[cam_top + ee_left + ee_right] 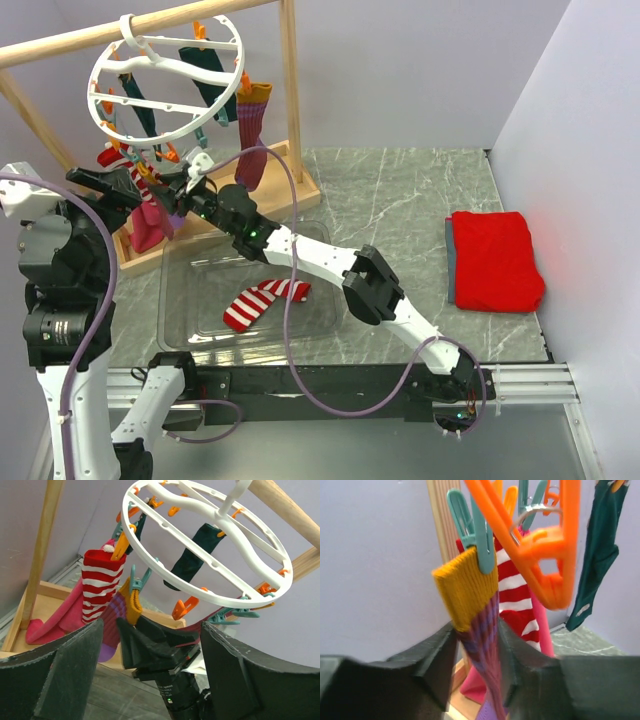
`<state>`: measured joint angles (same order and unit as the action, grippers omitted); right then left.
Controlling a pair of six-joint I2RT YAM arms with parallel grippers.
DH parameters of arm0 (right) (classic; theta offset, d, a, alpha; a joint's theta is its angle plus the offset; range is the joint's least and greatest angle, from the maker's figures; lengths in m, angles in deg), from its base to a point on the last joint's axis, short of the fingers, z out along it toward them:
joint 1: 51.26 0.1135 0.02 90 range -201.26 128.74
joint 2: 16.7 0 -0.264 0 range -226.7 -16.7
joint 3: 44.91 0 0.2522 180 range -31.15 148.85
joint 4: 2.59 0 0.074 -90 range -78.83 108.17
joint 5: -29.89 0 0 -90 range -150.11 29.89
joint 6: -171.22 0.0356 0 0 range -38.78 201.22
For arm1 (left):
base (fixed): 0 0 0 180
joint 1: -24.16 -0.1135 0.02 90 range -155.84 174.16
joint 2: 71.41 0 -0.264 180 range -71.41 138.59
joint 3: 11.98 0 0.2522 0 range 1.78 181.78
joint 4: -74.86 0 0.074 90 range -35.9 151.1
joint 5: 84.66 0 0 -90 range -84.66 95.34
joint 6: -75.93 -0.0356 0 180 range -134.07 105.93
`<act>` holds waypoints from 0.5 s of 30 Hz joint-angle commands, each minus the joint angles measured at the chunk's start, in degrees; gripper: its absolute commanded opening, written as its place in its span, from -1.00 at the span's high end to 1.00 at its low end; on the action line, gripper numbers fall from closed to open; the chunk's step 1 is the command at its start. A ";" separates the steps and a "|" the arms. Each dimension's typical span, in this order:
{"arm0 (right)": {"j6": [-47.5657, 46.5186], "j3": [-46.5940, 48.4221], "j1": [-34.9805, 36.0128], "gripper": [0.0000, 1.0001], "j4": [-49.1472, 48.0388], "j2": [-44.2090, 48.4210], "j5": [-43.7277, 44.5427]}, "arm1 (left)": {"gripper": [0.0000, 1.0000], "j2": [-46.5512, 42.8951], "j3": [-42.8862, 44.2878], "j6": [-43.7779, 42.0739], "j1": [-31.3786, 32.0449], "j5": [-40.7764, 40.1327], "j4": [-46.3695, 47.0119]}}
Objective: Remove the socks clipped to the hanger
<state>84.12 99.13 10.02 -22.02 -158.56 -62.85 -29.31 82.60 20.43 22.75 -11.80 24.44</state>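
The white round hanger (93,85) hangs from the wooden rail and also shows in the left wrist view (210,597). Dark teal socks (212,80), a purple-maroon sock with an orange cuff (250,140), a striped sock (100,587) and a pink sock (55,620) are clipped to it. My right gripper (477,640) is closing on another purple-maroon sock (485,630) just below its orange cuff, which a teal clip (470,525) holds. In the top view that gripper (175,195) is under the ring's near side. My left gripper (152,665) is open and empty just left of it (115,190).
A clear plastic bin (180,300) on the table holds one red-and-white striped sock (262,300). The wooden rail frame (290,90) stands behind it. A folded red cloth (495,260) lies at the right, near the side wall.
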 commanded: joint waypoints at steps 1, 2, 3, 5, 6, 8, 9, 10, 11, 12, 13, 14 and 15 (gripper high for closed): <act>-1.14 2.61 0.69 0.38 -1.18 0.27 0.90 | -0.62 1.31 1.09 -0.05 -0.08 -2.36 0.55; -1.14 2.53 0.86 0.45 -0.74 0.62 0.64 | -0.61 2.53 1.45 0.04 -0.08 -2.54 -0.50; -1.14 2.52 0.86 0.56 -0.39 0.97 0.29 | -0.60 3.15 1.88 0.04 -0.17 -2.71 -0.95; -0.88 2.18 1.04 0.85 1.19 2.46 -0.07 | -0.59 4.56 2.85 0.21 -0.17 -3.07 -1.57; -0.70 0.69 1.04 0.92 1.63 3.34 0.02 | -0.58 4.91 3.03 0.30 -0.09 -3.50 -1.83; -0.52 -2.20 0.95 1.00 1.90 6.92 0.02 | -0.59 5.18 2.86 0.13 -0.17 -3.33 -1.39; -0.61 -5.70 1.04 1.00 1.73 8.34 0.02 | -0.59 5.35 2.77 0.13 -0.09 -3.16 -1.22; -0.61 -7.48 1.13 1.00 1.55 10.97 -0.07 | -0.58 6.22 2.85 0.04 -0.17 -2.81 -1.22; -0.70 -9.15 1.13 1.00 1.64 12.21 -0.42 | -0.55 6.75 2.94 -0.13 -0.17 -2.63 -1.48; -0.79 -11.86 1.13 1.00 1.72 13.35 -0.77 | -0.41 7.46 3.20 0.13 -0.17 -2.45 -1.83; -0.79 -13.11 1.13 1.00 1.90 15.19 -0.77 | -0.34 8.86 3.64 0.04 -0.09 -2.02 -2.44; -0.53 -14.86 1.13 1.00 1.90 16.08 -1.29 | -0.28 9.39 3.56 -0.66 -0.17 -1.49 -2.45; -0.52 -15.49 1.13 1.00 1.99 16.61 -1.30 | -0.25 9.92 3.65 -1.01 -0.17 -1.23 -2.45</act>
<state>83.74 86.89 10.72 -19.02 -150.08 -62.96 -21.33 83.88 20.71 22.75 -14.03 22.19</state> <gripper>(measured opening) 0.021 0.657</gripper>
